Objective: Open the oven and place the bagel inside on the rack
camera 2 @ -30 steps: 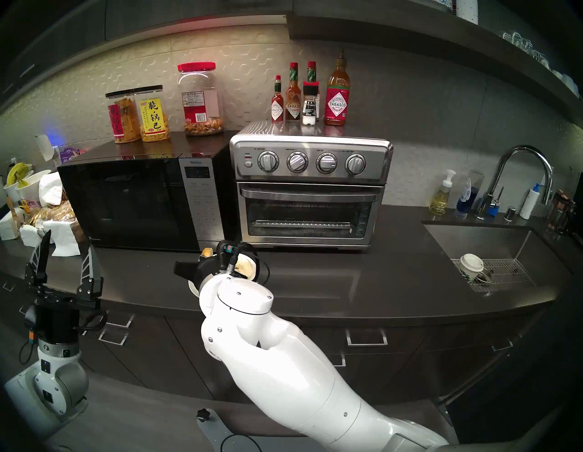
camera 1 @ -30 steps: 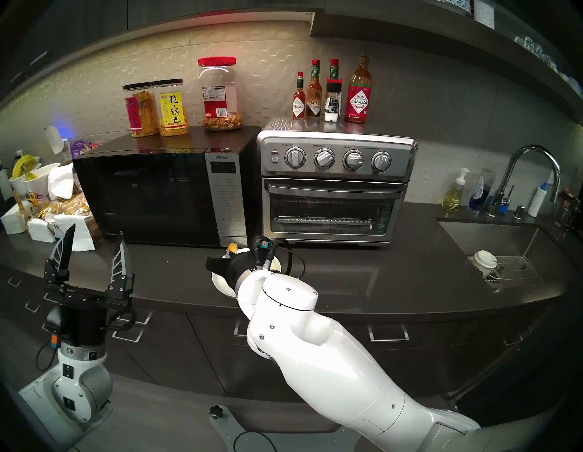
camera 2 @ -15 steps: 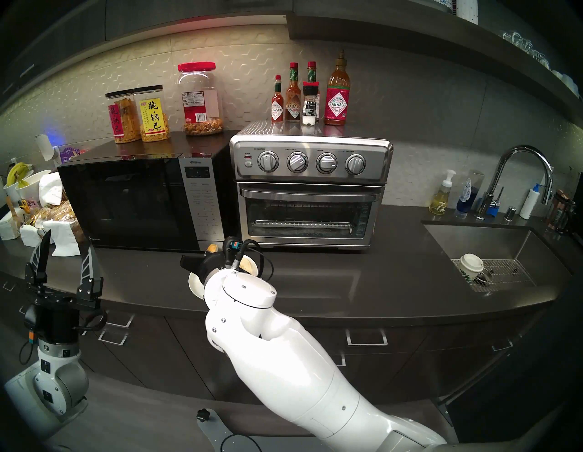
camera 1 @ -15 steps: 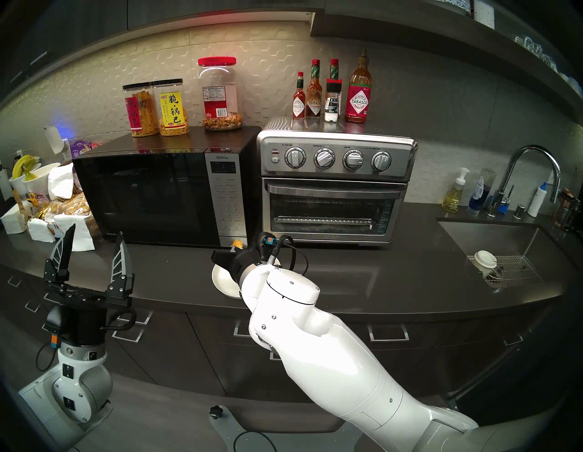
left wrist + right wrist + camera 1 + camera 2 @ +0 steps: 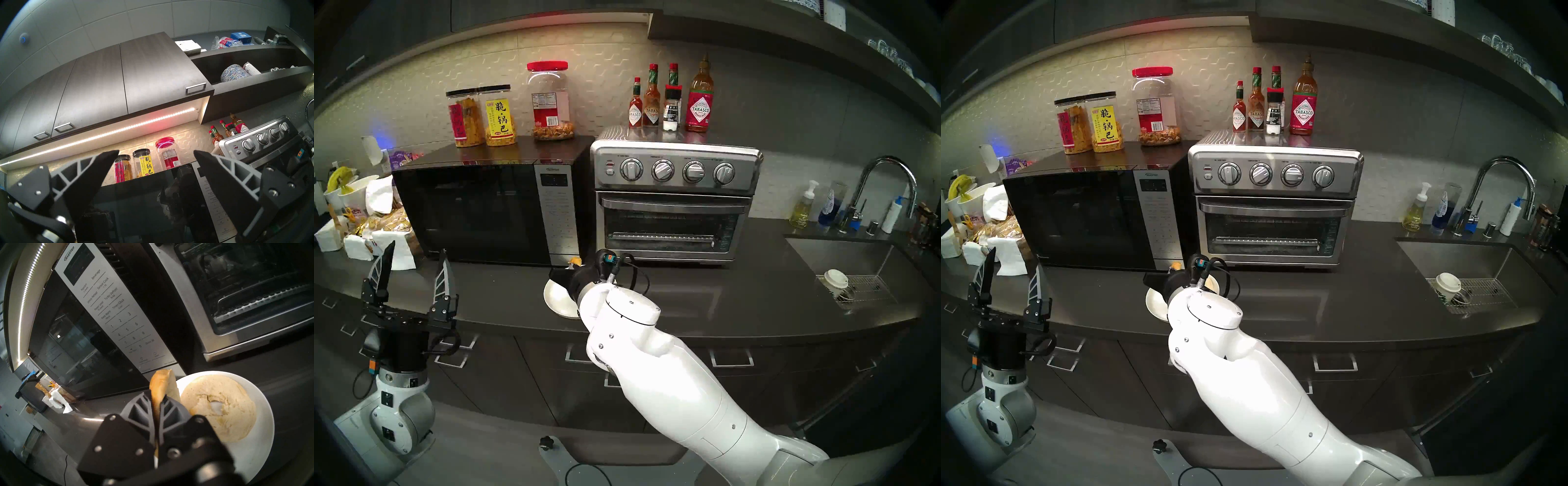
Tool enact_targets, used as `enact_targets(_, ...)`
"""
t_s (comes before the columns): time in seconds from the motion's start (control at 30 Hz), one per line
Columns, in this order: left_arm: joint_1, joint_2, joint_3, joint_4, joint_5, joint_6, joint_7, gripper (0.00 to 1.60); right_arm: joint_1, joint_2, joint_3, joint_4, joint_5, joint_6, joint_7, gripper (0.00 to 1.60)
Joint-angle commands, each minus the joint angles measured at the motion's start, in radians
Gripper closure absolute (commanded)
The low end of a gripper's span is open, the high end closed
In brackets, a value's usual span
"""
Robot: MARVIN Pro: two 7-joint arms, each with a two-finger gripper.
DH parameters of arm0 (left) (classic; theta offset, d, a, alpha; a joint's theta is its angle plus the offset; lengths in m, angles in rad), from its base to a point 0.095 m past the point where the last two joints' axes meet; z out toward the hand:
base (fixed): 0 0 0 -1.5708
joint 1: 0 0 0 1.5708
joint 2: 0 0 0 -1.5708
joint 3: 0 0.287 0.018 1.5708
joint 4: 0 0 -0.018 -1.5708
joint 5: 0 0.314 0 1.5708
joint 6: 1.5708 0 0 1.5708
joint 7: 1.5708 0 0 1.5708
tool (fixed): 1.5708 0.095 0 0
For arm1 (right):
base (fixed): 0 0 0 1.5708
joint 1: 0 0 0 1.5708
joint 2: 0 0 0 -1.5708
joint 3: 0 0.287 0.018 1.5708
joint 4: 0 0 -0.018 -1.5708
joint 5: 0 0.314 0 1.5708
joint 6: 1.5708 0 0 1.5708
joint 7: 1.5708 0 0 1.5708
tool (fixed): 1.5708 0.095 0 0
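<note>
Dark, glossy stone-look countertop [image 5: 704, 298] runs across a kitchen nook, over flat dark drawer fronts with square steel pulls.

Nearest, at the left, the black-fingered left gripper [image 5: 414, 266] hangs above the counter edge with its two ribbed fingers spread wide, holding nothing.

At the middle, the white right arm reaches to a round white plate [image 5: 261, 412] near the counter's front. The right gripper [image 5: 157, 400] is pinched tight on one golden-crusted bagel half [image 5: 158, 387], held on edge above the plate's back rim. The other bagel half [image 5: 220, 411] lies flat on the plate, its pale speckled cut face up.

Behind the plate stands a wide black-glass microwave [image 5: 477, 210]; its silver panel reads "INVERTER", "Popcorn", "Beverage", "Sensor Reheat", "Sensor Cook", "Turbo Defrost", "Power Level", "Timer/Clock", "Keep Warm" and "Quick 30". Just right of it sits the boxy stainless-steel toaster oven [image 5: 673, 200] with four round knobs. Its glass door is shut, and the silver wire rack [image 5: 663, 237] shows through the window.

Clear snack jars [image 5: 483, 117] with red and yellow Chinese-character labels stand on the microwave. Red-labelled "TABASCO" sauce bottles [image 5: 699, 98] stand on the oven.

To the right, a steel sink [image 5: 843, 258] holds a white lidded paper cup [image 5: 836, 281] under a curved chrome faucet [image 5: 887, 183]. Pale hexagon-relief tile lines the back wall beneath dark cabinets lit by an LED strip.
</note>
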Motion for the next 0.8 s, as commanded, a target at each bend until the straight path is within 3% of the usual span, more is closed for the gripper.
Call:
enact_targets(0.0, -0.001, 0.000, -0.006, -0.009, 0.000, 0.000, 0.001, 0.00, 0.015, -0.010, 0.007, -0.012, -0.002, -0.005, 0.003, 1.54)
enact_targets(0.77, 0.000, 0.000, -0.007, -0.009, 0.000, 0.000, 0.001, 0.00, -0.007, -0.011, 0.048, -0.005, 0.000, -0.007, -0.024, 1.54)
